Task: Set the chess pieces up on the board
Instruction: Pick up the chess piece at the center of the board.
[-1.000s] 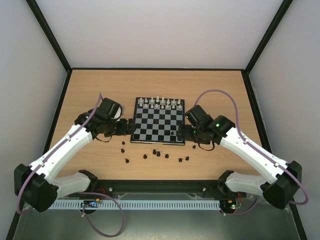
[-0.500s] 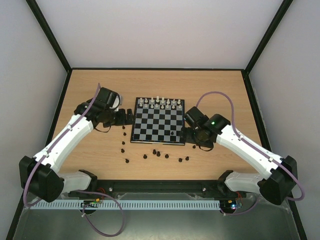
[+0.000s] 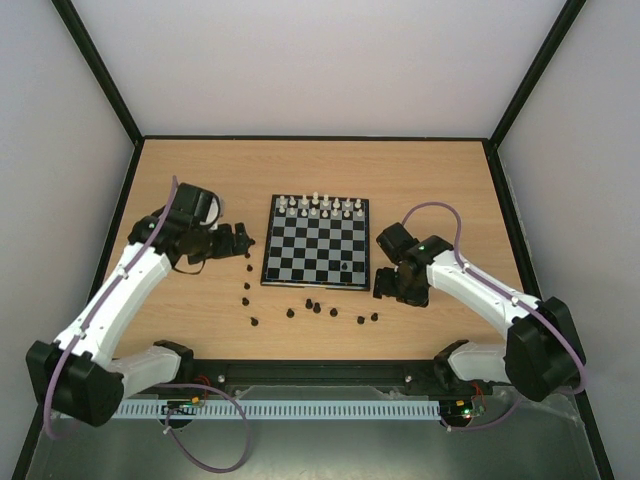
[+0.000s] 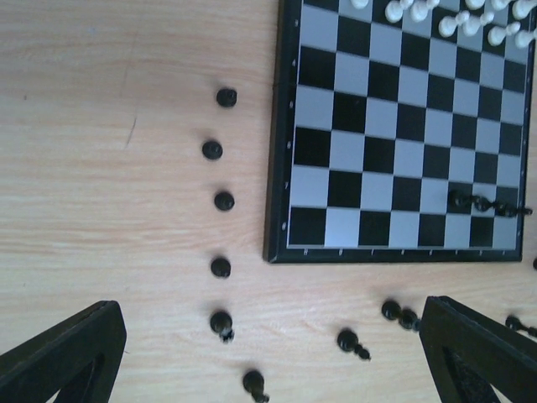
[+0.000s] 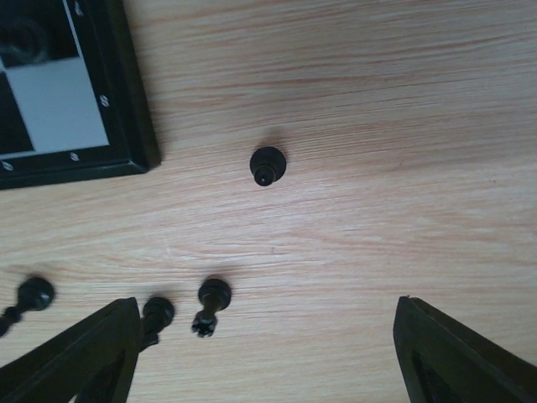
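Observation:
The board [image 3: 300,250] lies in the middle of the table. White chess pieces [image 3: 318,206] fill its far rows. One black piece [image 3: 346,268] stands near its near right corner. Several black pieces [image 3: 316,309] are scattered on the wood in front of the board and along its left [image 3: 246,285]. My left gripper [image 3: 240,240] is open and empty, left of the board; in the left wrist view it [image 4: 268,369] sits over loose black pieces [image 4: 221,268]. My right gripper [image 3: 384,284] is open and empty, off the board's near right corner, above a black piece [image 5: 268,164].
Dark frame rails border the table, with grey walls behind them [image 3: 320,138]. Bare wood lies beyond the board and to both sides. The board's corner [image 5: 126,109] shows in the right wrist view, with more black pieces [image 5: 212,298] close to the left finger [image 5: 75,353].
My left arm has pulled back to the left, away from the board's edge. My right gripper has drawn off the board's near right corner towards me, and the black piece stays on the board.

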Controlling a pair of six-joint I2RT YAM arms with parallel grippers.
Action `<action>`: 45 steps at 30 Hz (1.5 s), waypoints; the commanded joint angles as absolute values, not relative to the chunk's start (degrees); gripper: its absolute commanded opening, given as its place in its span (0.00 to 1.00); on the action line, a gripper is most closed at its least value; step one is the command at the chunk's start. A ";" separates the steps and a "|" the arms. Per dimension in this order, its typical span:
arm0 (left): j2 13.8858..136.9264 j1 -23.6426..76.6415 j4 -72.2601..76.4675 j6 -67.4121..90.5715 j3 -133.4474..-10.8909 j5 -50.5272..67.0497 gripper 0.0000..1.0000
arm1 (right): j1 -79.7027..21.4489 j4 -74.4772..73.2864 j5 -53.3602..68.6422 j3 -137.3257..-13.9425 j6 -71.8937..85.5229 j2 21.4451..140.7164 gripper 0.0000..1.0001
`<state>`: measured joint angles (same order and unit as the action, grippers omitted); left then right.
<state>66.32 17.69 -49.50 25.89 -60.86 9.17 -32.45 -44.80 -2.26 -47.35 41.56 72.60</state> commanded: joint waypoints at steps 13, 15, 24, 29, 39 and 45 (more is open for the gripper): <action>53.49 17.49 -54.37 27.39 -51.60 11.07 0.99 | -30.94 -38.92 -1.95 -49.36 39.51 83.53 0.51; 53.69 17.54 -54.23 27.36 -51.82 11.01 0.99 | -30.94 -38.78 -2.40 -50.27 39.43 84.51 0.48; 54.86 17.51 -53.48 27.51 -52.84 11.11 0.99 | -30.49 -40.15 -3.85 -53.28 37.96 89.02 0.36; 55.46 17.53 -53.21 27.48 -52.85 11.35 0.99 | -30.36 -40.78 -4.37 -52.50 37.89 88.75 0.36; 55.38 17.49 -52.15 27.59 -51.45 12.19 0.99 | -30.40 -40.83 -3.45 -52.57 37.79 82.73 0.45; 55.41 17.55 -51.55 27.76 -50.98 12.88 0.99 | -30.37 -43.35 -5.19 -53.54 38.10 81.59 0.43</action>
<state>55.48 17.72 -52.14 27.42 -51.66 11.62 -30.70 -38.48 -3.51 -52.60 38.11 82.04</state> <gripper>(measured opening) 0.988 0.443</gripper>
